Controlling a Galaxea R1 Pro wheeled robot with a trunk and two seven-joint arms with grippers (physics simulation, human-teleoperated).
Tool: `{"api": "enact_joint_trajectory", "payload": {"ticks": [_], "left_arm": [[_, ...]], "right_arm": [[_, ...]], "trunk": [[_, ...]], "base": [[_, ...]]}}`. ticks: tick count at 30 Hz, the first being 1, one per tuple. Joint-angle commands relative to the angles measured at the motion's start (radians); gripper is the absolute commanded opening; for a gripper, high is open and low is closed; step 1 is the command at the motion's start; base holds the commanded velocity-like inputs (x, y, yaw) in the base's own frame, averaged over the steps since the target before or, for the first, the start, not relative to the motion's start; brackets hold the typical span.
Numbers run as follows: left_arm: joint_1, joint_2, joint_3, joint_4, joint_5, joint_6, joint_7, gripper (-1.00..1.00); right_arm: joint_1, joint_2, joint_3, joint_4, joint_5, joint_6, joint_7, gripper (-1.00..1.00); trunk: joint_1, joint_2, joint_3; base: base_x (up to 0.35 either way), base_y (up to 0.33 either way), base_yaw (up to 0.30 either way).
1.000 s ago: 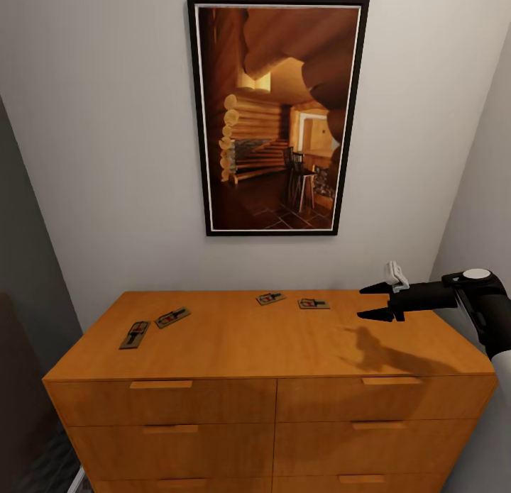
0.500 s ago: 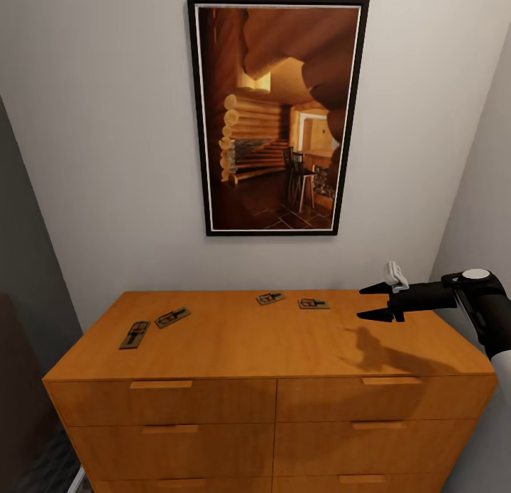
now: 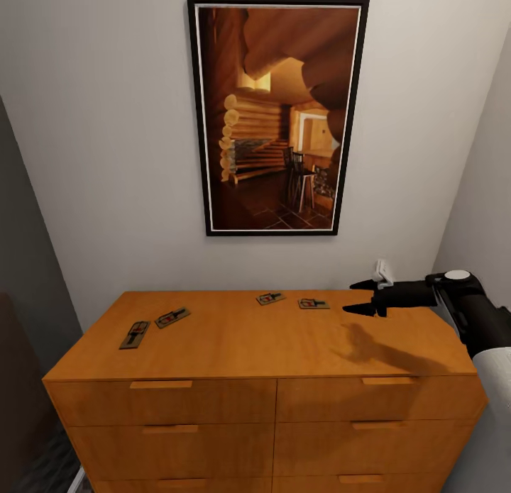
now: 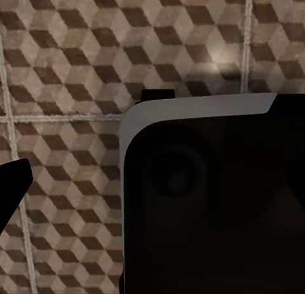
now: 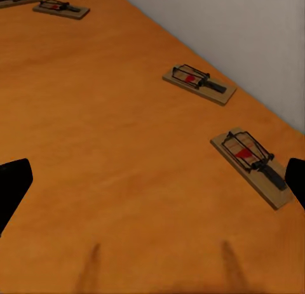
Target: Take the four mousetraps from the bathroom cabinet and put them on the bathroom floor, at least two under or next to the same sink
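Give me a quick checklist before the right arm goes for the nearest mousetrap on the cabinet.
1. Right gripper open, fingers spread: ok.
2. Right gripper holding nothing: ok.
3. Nearest mousetrap lies flat on the cabinet top, apart from its neighbour: ok.
4. Path from fingers to that trap free of other things: ok.
5. All four traps on the cabinet top, including the two at the far end: ok.
6. Left gripper state: cannot tell.

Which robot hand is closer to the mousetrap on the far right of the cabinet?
Right. The right gripper hovers open just beside that mousetrap, above the cabinet. The left gripper hangs over the bathroom floor.
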Motion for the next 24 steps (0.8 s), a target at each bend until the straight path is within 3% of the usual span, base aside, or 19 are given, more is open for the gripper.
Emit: {"api": "enact_joint_trajectory", "payload": {"ticks": [1, 7, 8, 16, 19, 24], "left_arm": [[0.000, 0.000, 0.001, -0.001, -0.001, -0.001, 0.000, 1.00], [0.000, 0.000, 0.001, 0.006, -0.001, -0.001, 0.000, 1.00], [0.000, 0.000, 0.001, 0.008, -0.001, -0.001, 0.000, 1.00], [0.000, 0.000, 0.001, 0.010, -0.002, -0.001, 0.000, 1.00], [0.000, 0.000, 0.001, 0.010, -0.002, -0.001, 0.000, 1.00], [0.000, 0.000, 0.001, 0.011, -0.002, -0.001, 0.000, 1.00]], "right_arm": [[-0.002, 0.020, 0.001, -0.001, 0.003, 0.016, -0.015, 1.00], [-0.023, 0.084, 0.002, 0.021, 0.003, 0.043, -0.049, 1.00], [-0.040, 0.104, 0.002, 0.045, 0.003, 0.049, -0.058, 1.00], [-0.189, 0.179, 0.003, 0.243, 0.010, 0.053, -0.077, 1.00], [-0.239, 0.206, 0.003, 0.308, 0.040, 0.050, -0.080, 1.00], [-0.265, 0.238, 0.003, 0.343, 0.100, 0.047, -0.086, 1.00]], "trunk": [[0.000, -0.001, -0.001], [0.000, -0.001, -0.001], [0.000, -0.001, -0.001], [0.000, -0.001, -0.001], [0.000, -0.001, -0.001], [0.000, -0.001, -0.001]], "base": [[0.000, 0.000, 0.000], [0.000, 0.000, 0.000], [0.000, 0.000, 0.000], [0.000, 0.000, 0.000], [0.000, 0.000, 0.000], [0.000, 0.000, 0.000]]}}
